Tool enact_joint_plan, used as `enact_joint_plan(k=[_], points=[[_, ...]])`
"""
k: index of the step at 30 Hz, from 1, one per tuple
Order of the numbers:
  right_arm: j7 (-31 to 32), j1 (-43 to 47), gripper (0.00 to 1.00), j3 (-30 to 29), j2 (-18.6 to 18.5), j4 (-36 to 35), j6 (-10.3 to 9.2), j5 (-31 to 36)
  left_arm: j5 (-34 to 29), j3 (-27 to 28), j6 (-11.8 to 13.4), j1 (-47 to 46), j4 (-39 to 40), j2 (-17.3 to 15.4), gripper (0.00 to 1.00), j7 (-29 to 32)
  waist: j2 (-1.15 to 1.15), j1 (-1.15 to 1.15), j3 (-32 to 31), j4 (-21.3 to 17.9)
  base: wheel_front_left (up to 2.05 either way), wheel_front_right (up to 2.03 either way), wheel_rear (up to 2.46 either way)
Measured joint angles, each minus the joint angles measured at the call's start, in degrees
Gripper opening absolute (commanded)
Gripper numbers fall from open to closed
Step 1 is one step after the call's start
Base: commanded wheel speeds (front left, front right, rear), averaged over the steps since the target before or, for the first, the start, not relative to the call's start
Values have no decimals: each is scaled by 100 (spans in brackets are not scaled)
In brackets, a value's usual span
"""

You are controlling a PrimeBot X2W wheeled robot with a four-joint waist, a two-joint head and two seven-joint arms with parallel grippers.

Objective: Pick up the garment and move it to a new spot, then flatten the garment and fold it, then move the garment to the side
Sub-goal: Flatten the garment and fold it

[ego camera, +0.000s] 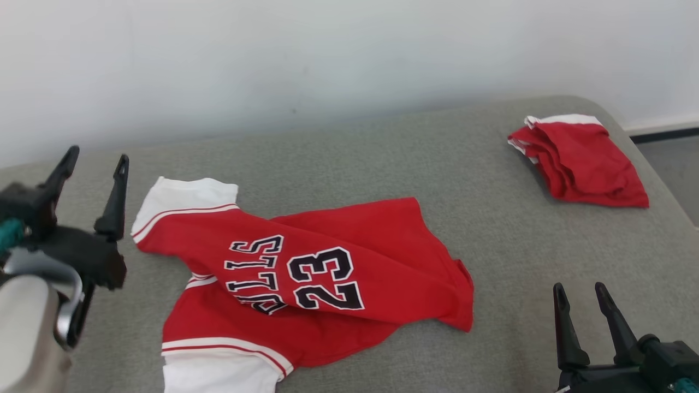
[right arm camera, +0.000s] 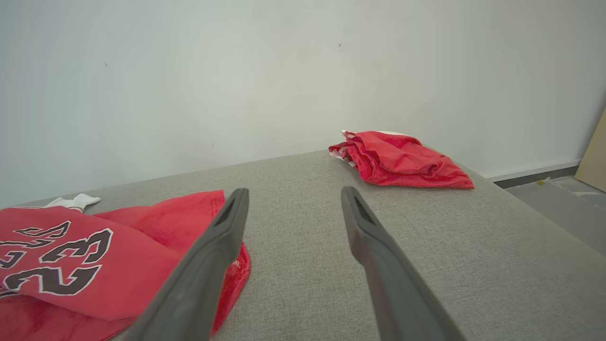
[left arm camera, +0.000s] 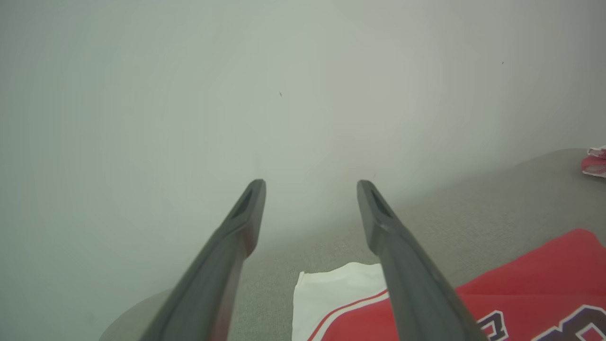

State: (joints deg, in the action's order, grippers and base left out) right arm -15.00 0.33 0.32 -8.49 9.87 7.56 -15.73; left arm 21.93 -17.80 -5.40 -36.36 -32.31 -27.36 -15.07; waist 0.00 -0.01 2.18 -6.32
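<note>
The garment (ego camera: 306, 273) is a red jersey with white sleeves and a black "23", lying rumpled and partly folded over on the grey surface (ego camera: 382, 158). Its white sleeve (left arm camera: 336, 293) shows below the left fingers, and its red body (right arm camera: 94, 265) lies at the lower left of the right wrist view. My left gripper (ego camera: 97, 164) hangs open just left of the jersey's upper sleeve, nothing between its fingers. My right gripper (ego camera: 580, 292) stands open at the lower right, clear of the jersey's hem.
A second red garment (ego camera: 579, 161), bunched with white trim, lies at the far right of the surface (right arm camera: 397, 158). A pale wall (ego camera: 327, 60) rises behind. The surface's right edge drops to a grey floor (right arm camera: 558, 199).
</note>
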Motion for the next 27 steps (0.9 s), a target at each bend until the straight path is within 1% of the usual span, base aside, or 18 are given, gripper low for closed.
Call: enact_joint_plan(k=[4, 10, 15, 20, 23, 27], points=[[1, 91, 100, -1, 18, -13, 0, -25, 26, 469, 313, 840, 936, 149, 100, -1, 0, 0, -135, 185, 0, 0, 0], [0, 165, 100, 24, 23, -35, 0, -53, -127, 1105, 589, 2148, 2149, 465, 100, -4, 0, 0, -259, 443, 0, 0, 0], [0, 208, 100, 154, -3, -22, 0, -82, -294, 1501, 653, 3036, 2777, 791, 100, -4, 0, 0, -300, 622, 0, 0, 0], [0, 215, 100, 408, -102, 35, 0, -108, -490, 1833, 680, 3711, 3125, 1098, 100, -5, 0, 0, -302, 751, 0, 0, 0], [0, 215, 100, 617, -188, 83, 0, -111, -588, 1934, 593, 4021, 3131, 1307, 100, -4, 0, 0, -296, 793, 0, 0, 0], [0, 213, 100, 758, -308, 166, 0, -125, -767, 1986, 483, 4132, 3103, 1584, 100, -4, 0, 0, -284, 843, 0, 0, 0]])
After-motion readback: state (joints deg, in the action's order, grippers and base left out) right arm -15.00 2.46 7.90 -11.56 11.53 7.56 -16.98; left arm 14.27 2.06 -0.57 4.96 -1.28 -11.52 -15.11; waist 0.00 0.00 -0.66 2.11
